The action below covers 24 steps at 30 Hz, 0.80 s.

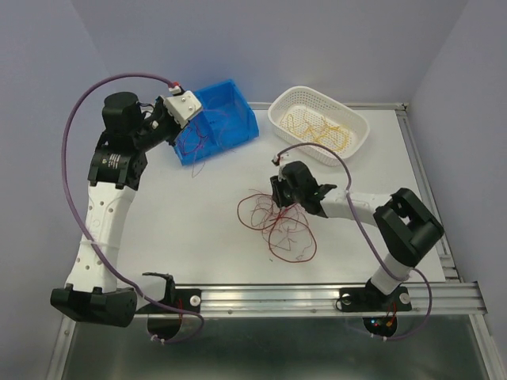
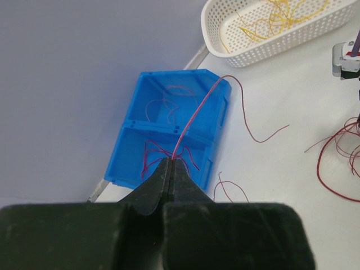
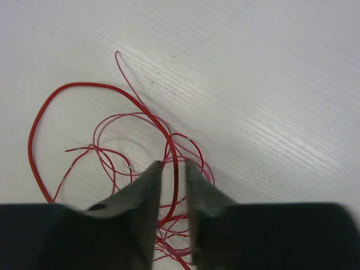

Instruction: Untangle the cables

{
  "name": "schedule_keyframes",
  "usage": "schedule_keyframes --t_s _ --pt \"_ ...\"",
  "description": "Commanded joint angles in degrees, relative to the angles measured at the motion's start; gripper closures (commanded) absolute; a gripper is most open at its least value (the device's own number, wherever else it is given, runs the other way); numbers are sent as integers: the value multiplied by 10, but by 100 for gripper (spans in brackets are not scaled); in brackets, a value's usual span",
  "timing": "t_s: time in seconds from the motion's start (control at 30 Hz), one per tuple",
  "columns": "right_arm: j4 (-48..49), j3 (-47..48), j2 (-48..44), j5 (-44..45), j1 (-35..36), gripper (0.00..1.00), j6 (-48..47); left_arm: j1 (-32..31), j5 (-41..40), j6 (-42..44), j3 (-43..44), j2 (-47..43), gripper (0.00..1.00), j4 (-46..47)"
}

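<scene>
A tangle of dark red cables (image 1: pixel 277 226) lies on the white table in front of the right arm. My right gripper (image 1: pixel 277 194) is down on it. In the right wrist view its jaws (image 3: pixel 173 164) stand a narrow gap apart, with one thicker red cable (image 3: pixel 84 84) running between them, not pinched. My left gripper (image 1: pixel 188 119) hangs over the blue bin (image 1: pixel 230 111), shut on a single red cable (image 2: pixel 197 112) at its fingertips (image 2: pixel 171 161). That cable hangs with its end free in the air. More red cables lie inside the bin.
A white perforated basket (image 1: pixel 352 119) at the back right holds yellow-orange cables (image 1: pixel 321 131), also in the left wrist view (image 2: pixel 270 22). Loose red strands (image 2: pixel 230 185) lie beside the bin. A metal rail runs along the table's near edge (image 1: pixel 317 294).
</scene>
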Motion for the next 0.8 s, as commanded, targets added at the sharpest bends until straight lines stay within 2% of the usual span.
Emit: schedule_keyframes --t_s 0.0,0.13,0.2,0.23,0.4,0.5,0.63,0.77 --pt "29 -11 -67 53 -5 51 24 2 7 -47 44 23 100 58" --pt "56 -16 -103 80 -5 40 31 2 34 -58 98 98 100 82" --pt "71 -21 -119 94 -5 39 34 2 46 -73 137 167 100 107" --pt "77 -23 -125 98 -5 39 36 2 49 -77 151 167 100 118" --pt "117 -50 -148 120 -5 36 49 4 63 -129 277 302 100 196" --pt "128 -58 -158 124 -5 36 50 5 67 -155 323 379 100 248" --pt "134 -70 -168 136 -5 36 51 5 52 -176 466 496 100 263" --pt "145 -88 -181 150 -7 35 52 6 31 -187 495 528 100 316"
